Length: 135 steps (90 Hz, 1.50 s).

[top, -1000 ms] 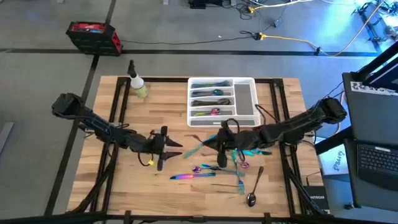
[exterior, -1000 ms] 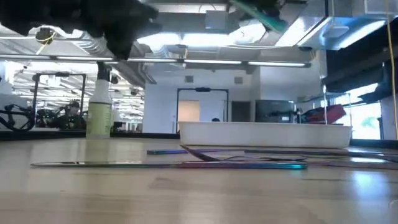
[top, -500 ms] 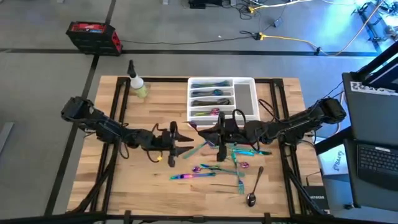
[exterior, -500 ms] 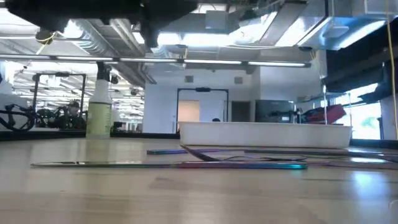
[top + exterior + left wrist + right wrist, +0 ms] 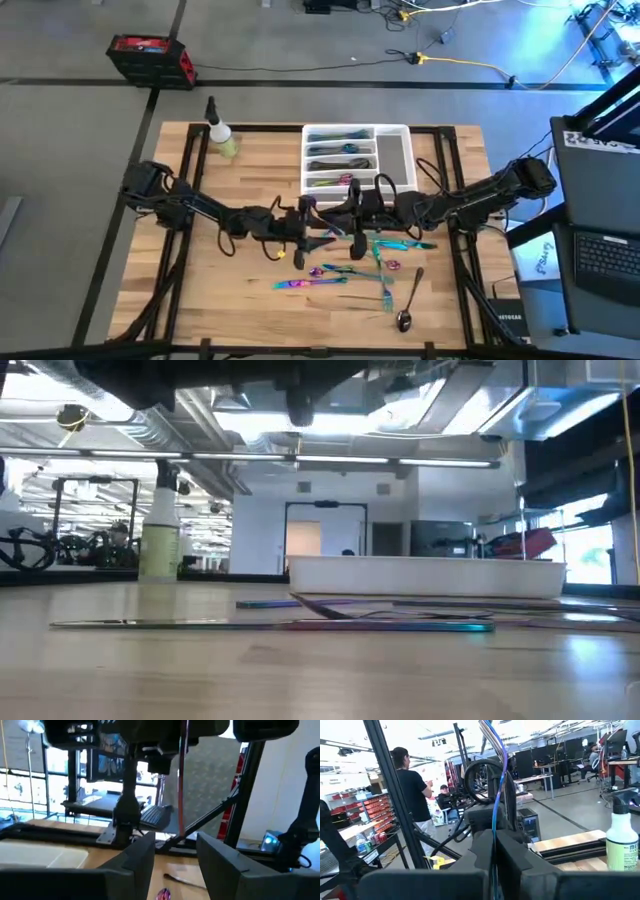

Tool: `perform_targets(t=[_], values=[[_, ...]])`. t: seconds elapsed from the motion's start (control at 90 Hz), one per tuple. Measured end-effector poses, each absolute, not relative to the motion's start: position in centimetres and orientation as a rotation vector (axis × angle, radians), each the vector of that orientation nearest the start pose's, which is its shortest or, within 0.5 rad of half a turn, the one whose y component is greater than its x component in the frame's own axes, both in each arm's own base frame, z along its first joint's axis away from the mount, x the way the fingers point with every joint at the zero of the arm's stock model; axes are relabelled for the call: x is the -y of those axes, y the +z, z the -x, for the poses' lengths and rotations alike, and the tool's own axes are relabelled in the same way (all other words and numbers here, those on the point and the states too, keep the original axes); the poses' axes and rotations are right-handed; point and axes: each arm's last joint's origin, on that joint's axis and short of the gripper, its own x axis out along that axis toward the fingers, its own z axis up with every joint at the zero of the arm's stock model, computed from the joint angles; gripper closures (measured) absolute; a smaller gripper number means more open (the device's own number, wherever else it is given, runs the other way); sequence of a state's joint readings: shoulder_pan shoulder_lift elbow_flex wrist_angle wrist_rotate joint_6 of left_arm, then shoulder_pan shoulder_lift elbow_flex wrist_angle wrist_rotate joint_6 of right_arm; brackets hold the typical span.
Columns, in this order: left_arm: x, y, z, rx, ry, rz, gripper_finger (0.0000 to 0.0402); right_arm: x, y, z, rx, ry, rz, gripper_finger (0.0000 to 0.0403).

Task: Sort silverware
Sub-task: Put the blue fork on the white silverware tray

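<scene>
While the left gripper (image 5: 322, 240) hovers with its fingers (image 5: 134, 862) spread and the end of a slim piece between them, well above the loose silverware (image 5: 350, 270) scattered on the wooden table (image 5: 190, 290), it looks poised to take that piece from the right gripper. Beside it, just in front of the white tray (image 5: 395, 160), the right gripper (image 5: 352, 205) is pinched on a slim iridescent piece (image 5: 495, 750) held upright, probably for a clean handover.
</scene>
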<state>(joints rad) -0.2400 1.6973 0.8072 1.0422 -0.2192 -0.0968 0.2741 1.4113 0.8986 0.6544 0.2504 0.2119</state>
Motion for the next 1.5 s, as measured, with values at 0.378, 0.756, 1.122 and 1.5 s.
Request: perform_targets(t=[0.378,0.756,1.122,1.5], values=[[7.5,24.5,-34.6,0.247,-0.053,0.150,0.0270,-7.9,30.9,-30.6,0.124,0.066,-0.235,0.0403],[7.4,24.7,-34.5,0.267,-0.054,0.160,0.0371,-8.0,30.9,-30.6,0.124,0.069,-0.213,0.0403],[7.3,25.0,-34.5,0.303,-0.117,0.181,0.0401,-8.0,31.0,-30.6,0.126,0.072,-0.204,0.0403],[7.1,25.5,-34.3,0.315,-0.070,0.184,0.0401,-7.9,31.6,-29.8,0.106,0.070,-0.177,0.0403]])
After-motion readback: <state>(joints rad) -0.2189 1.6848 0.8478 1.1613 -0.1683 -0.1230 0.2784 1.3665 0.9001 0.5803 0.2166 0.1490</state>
